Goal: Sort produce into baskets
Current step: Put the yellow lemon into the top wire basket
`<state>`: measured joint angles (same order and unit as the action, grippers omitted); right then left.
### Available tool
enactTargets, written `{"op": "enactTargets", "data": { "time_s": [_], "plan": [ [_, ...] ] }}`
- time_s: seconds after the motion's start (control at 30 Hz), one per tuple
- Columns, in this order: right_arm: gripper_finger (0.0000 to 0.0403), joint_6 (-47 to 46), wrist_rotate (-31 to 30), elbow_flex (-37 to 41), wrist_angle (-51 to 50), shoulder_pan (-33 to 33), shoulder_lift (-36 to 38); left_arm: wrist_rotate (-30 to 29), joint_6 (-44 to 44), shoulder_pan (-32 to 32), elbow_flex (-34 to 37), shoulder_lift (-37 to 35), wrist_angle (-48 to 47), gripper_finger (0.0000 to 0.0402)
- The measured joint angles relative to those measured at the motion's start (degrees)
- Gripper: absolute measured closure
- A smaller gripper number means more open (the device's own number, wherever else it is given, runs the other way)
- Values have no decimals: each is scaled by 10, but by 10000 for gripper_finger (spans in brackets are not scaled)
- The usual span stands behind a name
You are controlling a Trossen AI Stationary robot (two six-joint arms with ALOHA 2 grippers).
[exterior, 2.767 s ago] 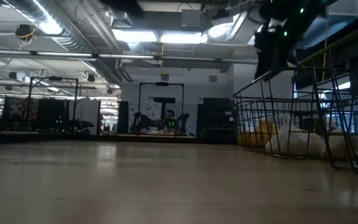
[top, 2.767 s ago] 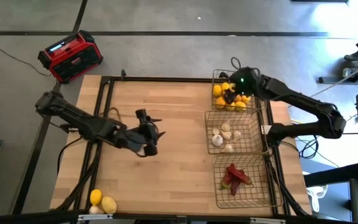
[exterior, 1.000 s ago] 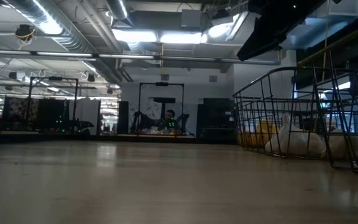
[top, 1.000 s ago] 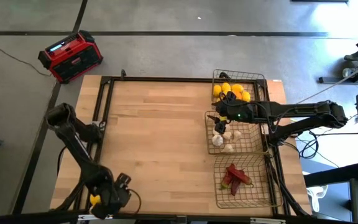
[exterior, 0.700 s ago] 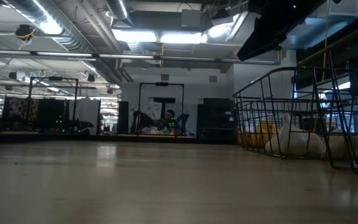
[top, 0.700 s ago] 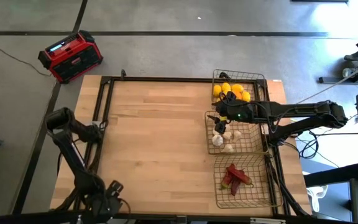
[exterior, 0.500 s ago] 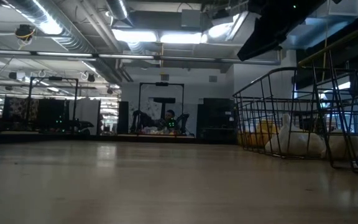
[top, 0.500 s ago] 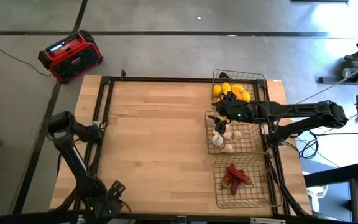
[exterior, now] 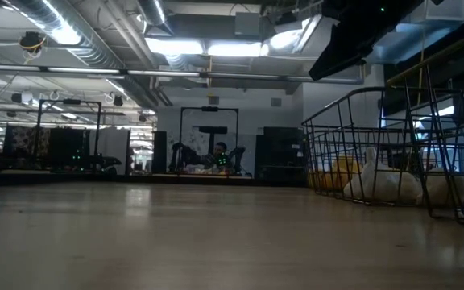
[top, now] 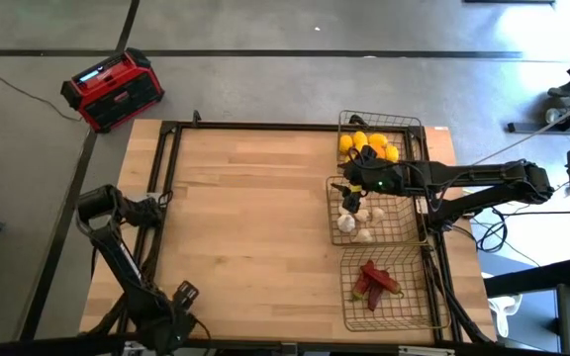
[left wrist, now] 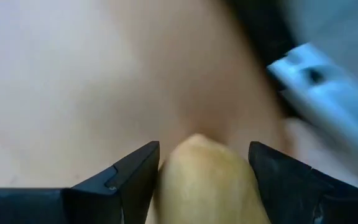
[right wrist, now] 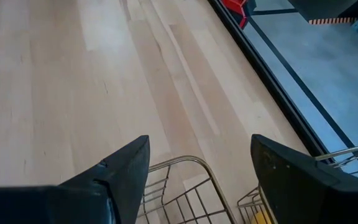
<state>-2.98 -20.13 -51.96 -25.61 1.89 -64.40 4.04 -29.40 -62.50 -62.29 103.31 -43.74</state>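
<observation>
At the table's near left corner my left gripper (top: 169, 331) points down, open, and hides the loose produce there from above. In its wrist view a yellow lemon (left wrist: 204, 180) lies on the wood between its two fingers. Along the right side stand three wire baskets: the far one (top: 404, 124) holds lemons (top: 364, 146), the middle one (top: 399, 213) garlic bulbs (top: 356, 218), the near one (top: 409, 297) red chili peppers (top: 374, 280). My right gripper (top: 349, 186) hangs open and empty above the middle basket's far rim. My left gripper comes at the lemon from above, one finger (left wrist: 138, 171) on each side of it. Whether the fingers touch the lemon's sides I cannot tell. The lemon rests on the table.
A red-and-black radio (top: 112, 89) stands on the floor beyond the far left corner. Black frame rails (top: 166, 168) run along the table's left side. Bare wood (top: 255, 218) lies between the arms. The low view shows the baskets (exterior: 361, 153) at the right.
My left gripper has sunk toward the near left corner and now covers the lemon that showed beside it in the high view a second ago. Its fingers have kept the same gap.
</observation>
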Motion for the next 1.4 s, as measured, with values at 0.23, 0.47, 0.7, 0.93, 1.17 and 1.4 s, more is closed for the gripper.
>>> {"op": "enactTargets", "data": {
  "time_s": [0.23, 0.47, 0.7, 0.93, 1.17, 1.4],
  "plan": [
    [130, -1, 1, 0, 0, 0, 0, -98, -65, 29, 4, 4, -78, 161],
    [130, -2, 2, 0, 1, 0, 0, -180, -81, 85, 4, 1, -100, 161],
    [130, -2, 2, 0, 1, 0, 0, -199, -72, 137, 3, -64, -106, 161],
    [130, -2, 2, 0, 0, 0, 0, -206, -206, 148, 2, -166, -109, 161],
    [130, -2, 2, 0, 1, 0, -8, -224, -238, 155, 2, -195, -87, 161],
    [130, -2, 2, 0, -7, 0, -24, -194, -276, 171, 2, -194, -105, 127]
  ]
}}
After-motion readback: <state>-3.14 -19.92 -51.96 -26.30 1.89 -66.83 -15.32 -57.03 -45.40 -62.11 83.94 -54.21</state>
